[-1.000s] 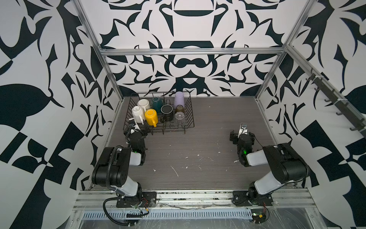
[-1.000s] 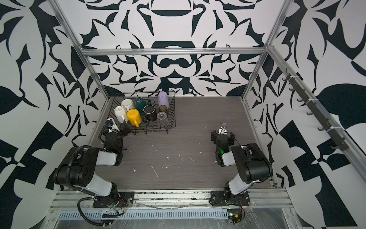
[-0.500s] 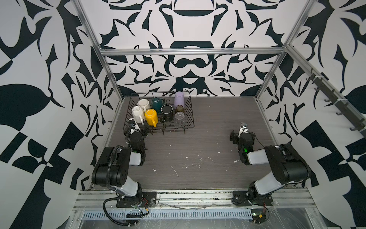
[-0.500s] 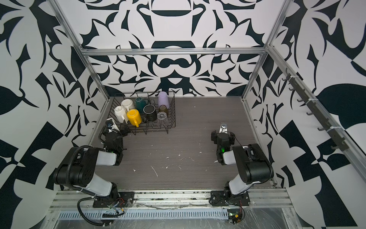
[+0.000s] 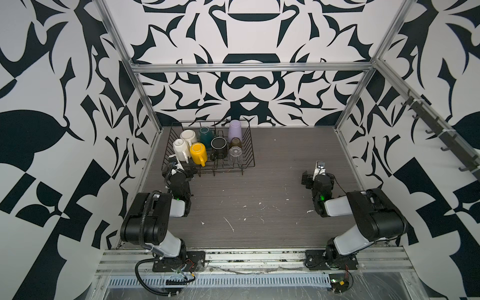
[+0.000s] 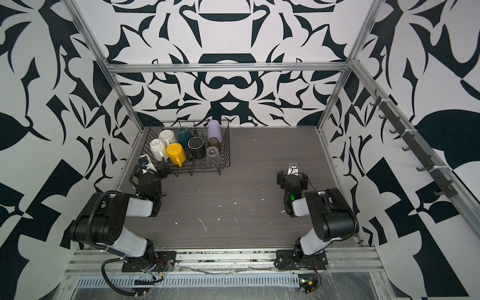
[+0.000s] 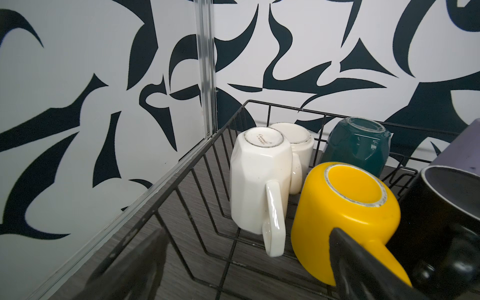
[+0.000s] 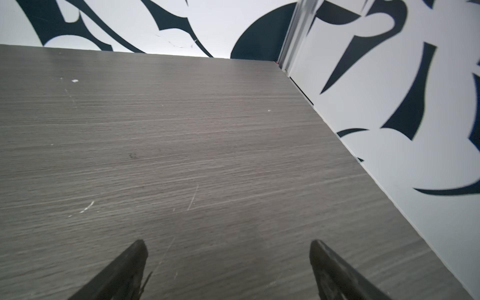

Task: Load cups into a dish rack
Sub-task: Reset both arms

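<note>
- Left end effector (image 7: 248, 233) and right end effector (image 8: 227, 242) are held wide open, nothing gripped.
- Eight cups (image 5: 198, 153) are packed inside the dish rack (image 5: 250, 155).
- That rack is set at ten o'clock on the counter (image 5: 259, 197).

A finger of the left gripper (image 7: 248, 231) hid the handle end of the yellow mug (image 7: 350, 207), the frame edge cut off the black mug (image 7: 446, 207) and lilac tumbler (image 7: 467, 142) beyond it, and the white mug (image 7: 259, 176) covered much of the cream mug (image 7: 298, 140).
</note>
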